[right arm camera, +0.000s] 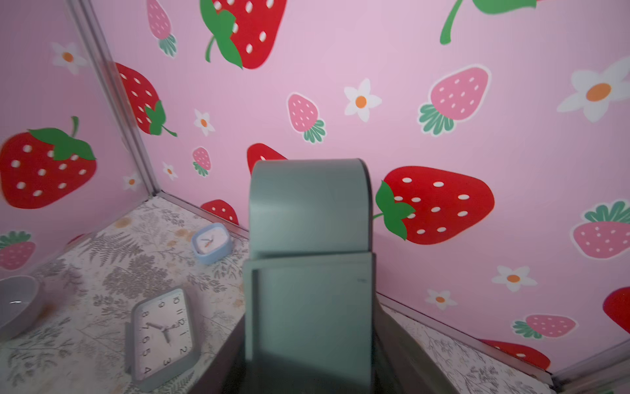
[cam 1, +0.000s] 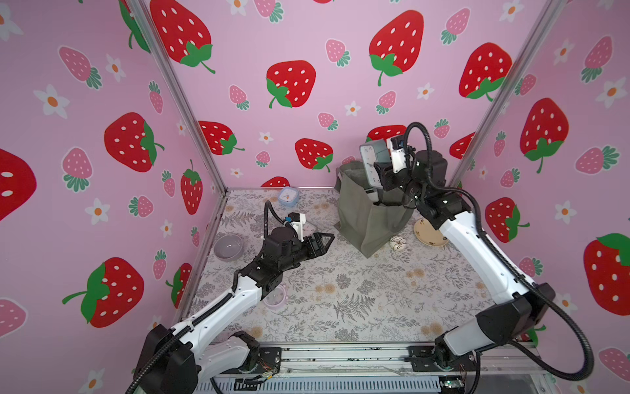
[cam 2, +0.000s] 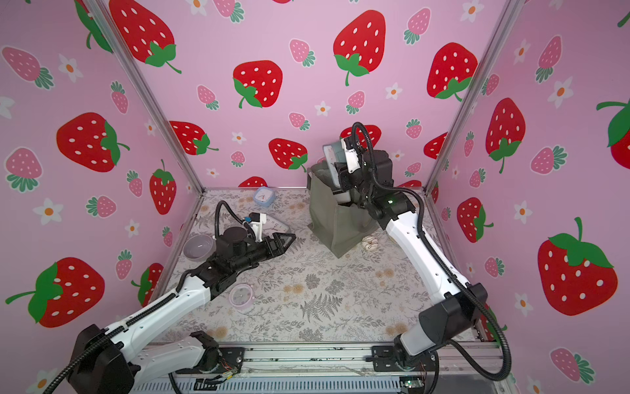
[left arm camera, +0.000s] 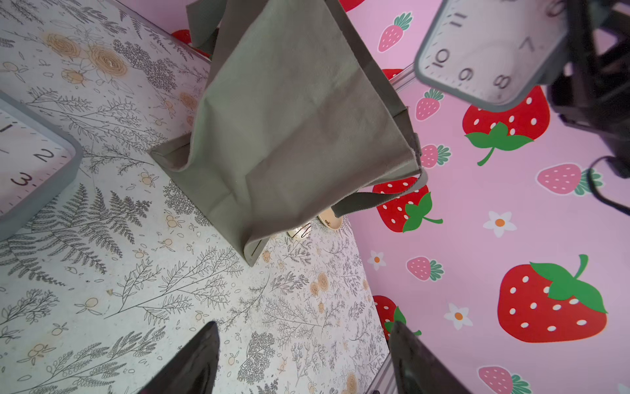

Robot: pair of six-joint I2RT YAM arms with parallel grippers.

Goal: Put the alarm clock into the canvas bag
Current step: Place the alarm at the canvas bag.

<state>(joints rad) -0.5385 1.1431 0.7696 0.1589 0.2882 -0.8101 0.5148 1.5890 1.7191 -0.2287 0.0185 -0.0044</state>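
A grey square alarm clock [cam 1: 370, 163] [cam 2: 330, 153] hangs in the air just above the mouth of the canvas bag [cam 1: 368, 221] [cam 2: 335, 225]. My right gripper [cam 1: 380, 172] [cam 2: 341, 170] is shut on it. In the right wrist view the clock's grey back [right arm camera: 308, 256] fills the middle and hides the jaws. The grey-green bag stands upright at the back right of the table. My left gripper [cam 1: 329, 238] [cam 2: 289, 238] [left arm camera: 303, 329] hovers open and holds nothing, left of the bag [left arm camera: 289, 129]. The held clock's face [left arm camera: 487, 51] shows in the left wrist view.
A second grey clock [cam 2: 276, 225] [right arm camera: 163, 336] lies on the table under my left wrist. A small blue clock [cam 1: 288, 197] stands by the back wall. A pink round clock [cam 1: 275, 297] and grey bowl [cam 1: 227, 246] sit left. A doughnut [cam 1: 398, 243] and plate [cam 1: 428, 233] lie by the bag.
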